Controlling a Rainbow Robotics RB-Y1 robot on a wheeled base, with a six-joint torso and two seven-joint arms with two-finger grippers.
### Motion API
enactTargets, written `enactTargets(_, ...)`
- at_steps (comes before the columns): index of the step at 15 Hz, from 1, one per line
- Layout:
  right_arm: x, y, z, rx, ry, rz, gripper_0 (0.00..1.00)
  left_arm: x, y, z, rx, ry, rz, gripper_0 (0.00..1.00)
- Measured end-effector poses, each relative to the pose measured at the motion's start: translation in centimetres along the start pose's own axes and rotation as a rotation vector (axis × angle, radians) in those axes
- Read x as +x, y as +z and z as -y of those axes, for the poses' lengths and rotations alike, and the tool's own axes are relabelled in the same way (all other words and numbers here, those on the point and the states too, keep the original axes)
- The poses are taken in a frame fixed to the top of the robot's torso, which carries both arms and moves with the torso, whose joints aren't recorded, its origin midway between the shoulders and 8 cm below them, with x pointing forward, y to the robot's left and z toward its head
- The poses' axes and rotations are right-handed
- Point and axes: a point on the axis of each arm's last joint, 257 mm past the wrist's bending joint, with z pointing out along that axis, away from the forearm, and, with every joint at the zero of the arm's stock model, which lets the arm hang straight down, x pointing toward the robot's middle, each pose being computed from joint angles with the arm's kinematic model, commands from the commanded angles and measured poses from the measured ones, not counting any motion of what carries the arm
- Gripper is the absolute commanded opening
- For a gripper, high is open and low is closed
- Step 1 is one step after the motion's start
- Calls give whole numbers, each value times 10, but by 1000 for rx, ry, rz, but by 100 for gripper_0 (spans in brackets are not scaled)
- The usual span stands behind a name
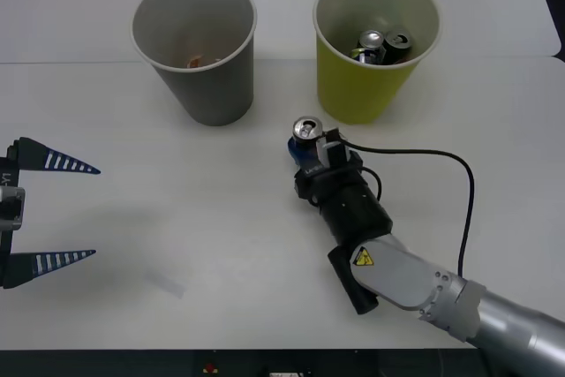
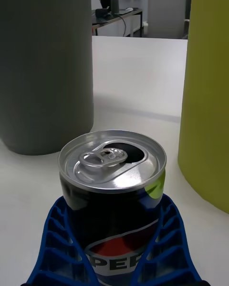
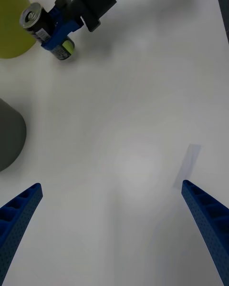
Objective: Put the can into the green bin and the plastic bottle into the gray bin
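The right gripper (image 1: 308, 149) is clamped on the can (image 1: 306, 133), with one blue ribbed finger (image 2: 59, 248) pressed to each side of the can's dark body. The can stands upright on the white table (image 1: 177, 218), silver pull-tab top facing up and its mouth already opened. It sits just in front of the green bin (image 1: 375, 41), near that bin's base, between the two bins and closer to the green one. From the right wrist camera, the can (image 2: 113, 195) fills the foreground, with the gray bin wall (image 2: 45, 66) to one side and the green bin wall (image 2: 207, 95) to the other.

The green bin holds other cans (image 1: 383, 45) lying inside it. The gray bin (image 1: 196, 41) stands upright beside it, apart from it, with a small orange-brown item (image 1: 196, 61) at its bottom.

A black cable (image 1: 459, 192) loops from the right wrist across the table.

The left gripper (image 1: 48, 211) is parked at the table's left edge, well apart from the bins, fingers spread wide and holding nothing. In the left wrist camera the can (image 3: 40, 26) shows in the right gripper (image 3: 57, 31), beside the green bin (image 3: 12, 24).
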Motion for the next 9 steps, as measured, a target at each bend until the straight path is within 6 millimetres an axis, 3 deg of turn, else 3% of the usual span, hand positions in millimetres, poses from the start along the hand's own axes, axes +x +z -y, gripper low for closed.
enactTargets(4,-11,-33,6,-147,-47,-35,0,0,0,0,0,0,0,100)
enactTargets(9,-39,-72,18,-324,-135,-83,0,0,0,0,0,0,0,100)
